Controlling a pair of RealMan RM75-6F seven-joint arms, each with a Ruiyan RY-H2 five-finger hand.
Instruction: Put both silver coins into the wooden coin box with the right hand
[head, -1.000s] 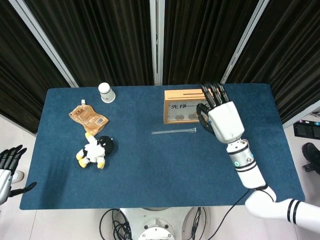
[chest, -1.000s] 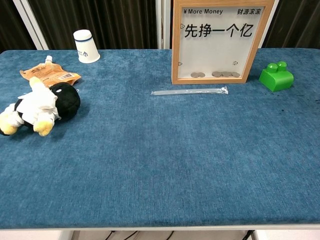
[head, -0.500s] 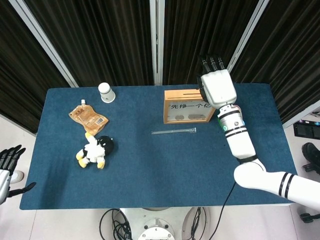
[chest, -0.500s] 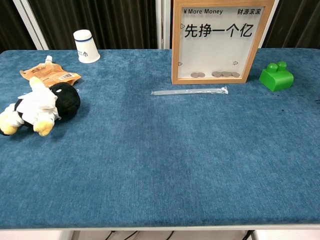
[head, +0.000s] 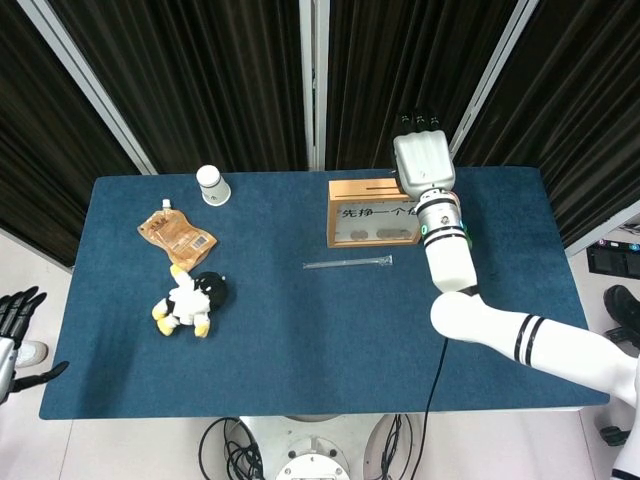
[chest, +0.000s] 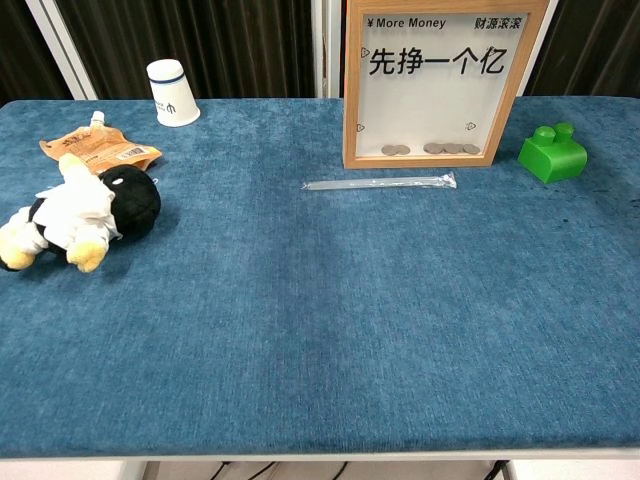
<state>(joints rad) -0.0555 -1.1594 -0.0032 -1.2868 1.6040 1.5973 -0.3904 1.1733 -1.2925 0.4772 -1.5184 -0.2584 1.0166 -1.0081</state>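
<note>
The wooden coin box (head: 372, 212) stands upright at the back of the blue table, its clear front (chest: 432, 80) printed with black characters. Several silver coins (chest: 430, 149) lie in a row at the bottom inside it. I see no loose coin on the cloth. My right hand (head: 420, 155) is raised over the box's right end with its back toward the head camera, dark fingertips (head: 418, 116) pointing away; whatever its palm side holds is hidden. The chest view does not show this hand. My left hand (head: 15, 320) hangs off the table's left side, fingers apart, holding nothing.
A white paper cup (chest: 172, 92) stands at the back left. An orange snack pouch (chest: 100, 150) and a black-and-white plush toy (chest: 75, 212) lie at the left. A clear thin tube (chest: 380, 183) lies in front of the box, and a green block (chest: 552, 152) sits to its right.
My right hand has moved from in front of the box's right side back over its top right end. The left hand has barely moved.
</note>
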